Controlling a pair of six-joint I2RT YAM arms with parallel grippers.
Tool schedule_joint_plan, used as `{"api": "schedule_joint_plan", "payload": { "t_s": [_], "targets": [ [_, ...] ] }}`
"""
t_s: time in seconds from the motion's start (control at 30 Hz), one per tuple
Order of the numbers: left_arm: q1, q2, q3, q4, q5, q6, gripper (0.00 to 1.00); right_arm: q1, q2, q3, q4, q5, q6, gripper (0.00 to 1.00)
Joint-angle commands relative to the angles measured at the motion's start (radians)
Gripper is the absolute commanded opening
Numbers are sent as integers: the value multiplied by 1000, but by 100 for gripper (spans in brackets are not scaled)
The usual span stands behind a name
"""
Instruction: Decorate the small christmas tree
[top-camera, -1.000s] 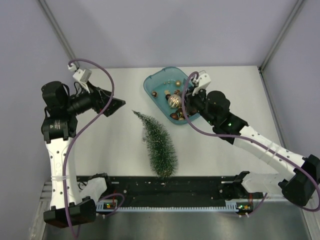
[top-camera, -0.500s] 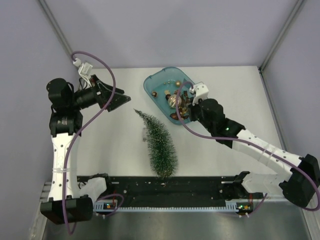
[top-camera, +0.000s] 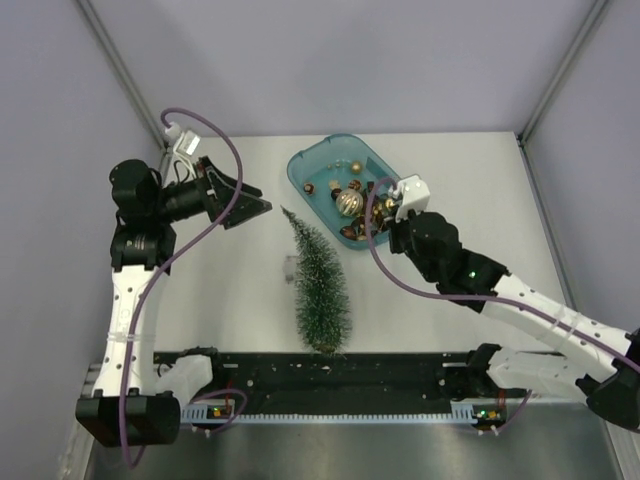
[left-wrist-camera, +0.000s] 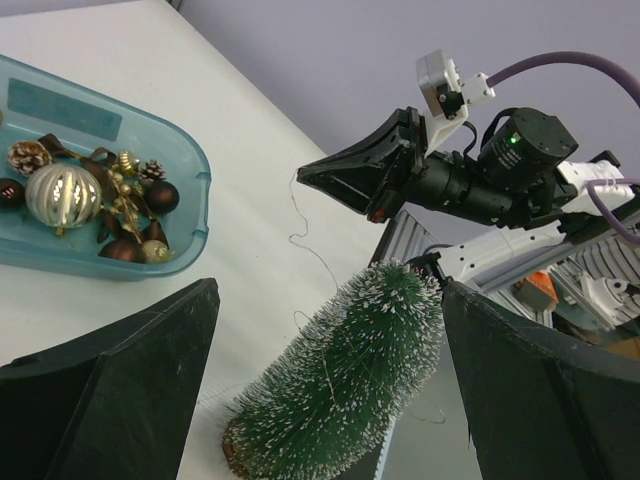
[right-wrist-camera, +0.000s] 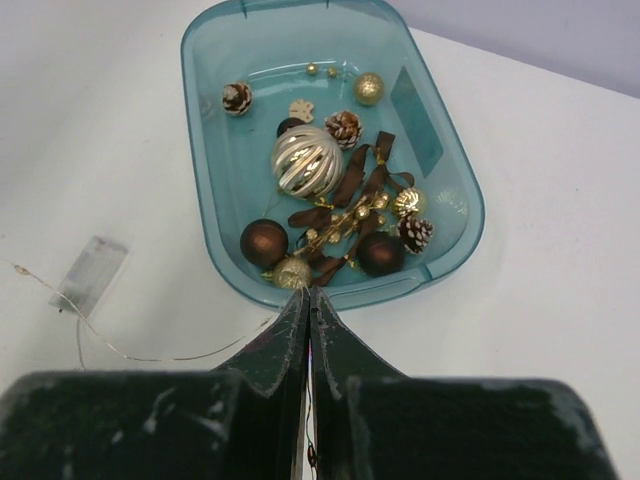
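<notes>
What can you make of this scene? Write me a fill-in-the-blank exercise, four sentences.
The tree stands ____ on the table.
The ornaments sit in a teal ____.
The left gripper is ____.
The right gripper is ____ on a thin wire.
Missing words: upright, tray, open, shut.

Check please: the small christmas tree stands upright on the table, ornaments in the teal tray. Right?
Yes: the small christmas tree stands upright on the table, as the top external view shows. The ornaments are in the teal tray.
</notes>
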Motion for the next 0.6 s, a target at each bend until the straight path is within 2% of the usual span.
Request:
{"api": "schedule_joint_plan", "payload": {
  "t_s": [0.0, 0.13, 0.3, 0.57],
  "targets": [
    [-40, -22, -25, 51, 16, -16, 99, 59, 20, 47, -18, 41, -12, 0],
    [-107, -30, -29, -21, 21, 57, 98, 93, 34, 74, -22, 45, -7, 0],
    [-141, -16, -48, -66, 12, 119, 97, 115, 42, 97, -28, 41, 5, 0],
    [-215, 26, -59, 24, 9, 36, 96, 130, 54, 107, -44, 30, 25, 0]
  ]
}}
